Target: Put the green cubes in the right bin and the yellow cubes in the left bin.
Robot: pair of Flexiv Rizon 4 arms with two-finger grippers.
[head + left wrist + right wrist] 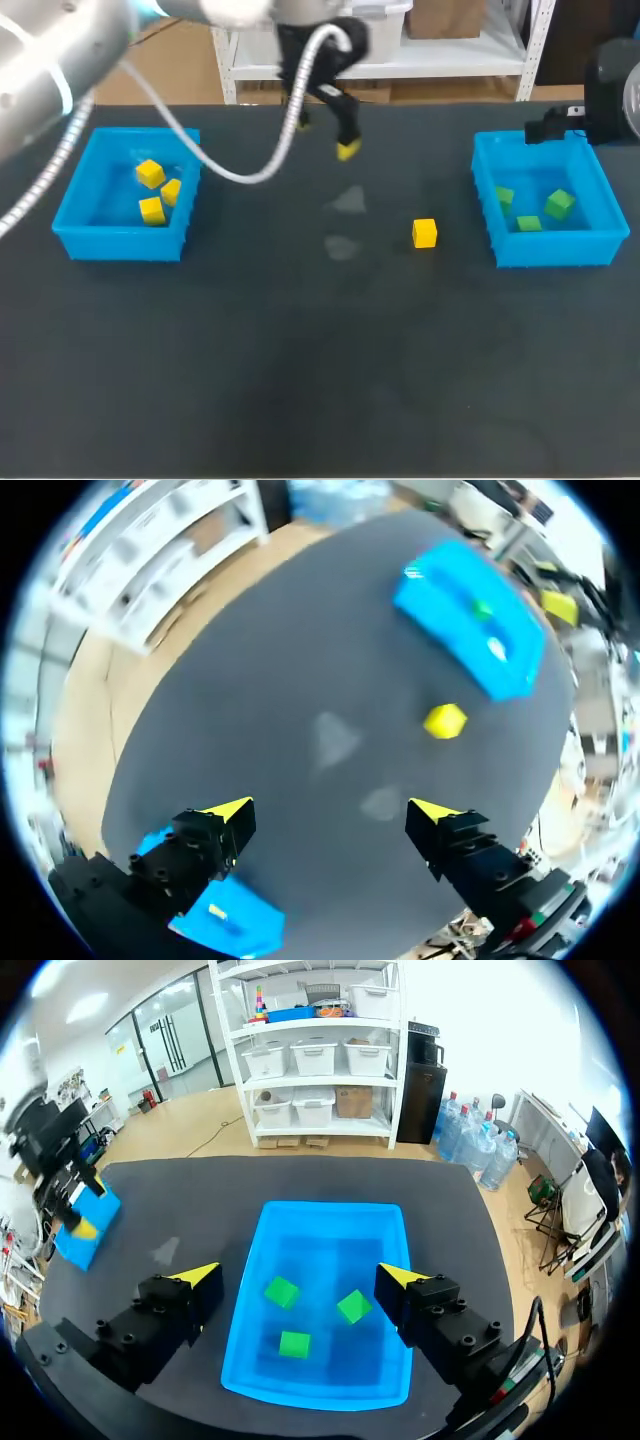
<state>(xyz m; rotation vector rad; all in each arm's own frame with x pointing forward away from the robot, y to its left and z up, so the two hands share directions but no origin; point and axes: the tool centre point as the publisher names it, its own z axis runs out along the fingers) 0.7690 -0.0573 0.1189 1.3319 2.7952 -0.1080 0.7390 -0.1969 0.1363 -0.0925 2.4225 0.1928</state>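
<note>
Nearest, the dark table, with its near edge along the foot of the head view. A little further in, the loose yellow cube: flat on the table, right of the middle, nearer to the right bin than to the left bin, touching neither. Left of it, near the middle, two pale marks on the table, one behind the other.

At about the same depth, at the two sides, the blue bins, well apart from each other, each with its far rim just short of the table's far edge. In the left bin, three yellow cubes, close together toward its right wall. In the right bin, three green cubes, spread over the floor. Over this bin, the right gripper, fingers spread wide and holding nothing, one yellow tip at each side of the bin in the right wrist view.

Further back, toward the far edge, the left gripper, above the table near the middle, between the bins, fingers released and wide, nothing between them. Ahead of it in the left wrist view, the loose yellow cube, and beyond that the right bin. Under one of its fingers, a corner of the left bin.
</note>
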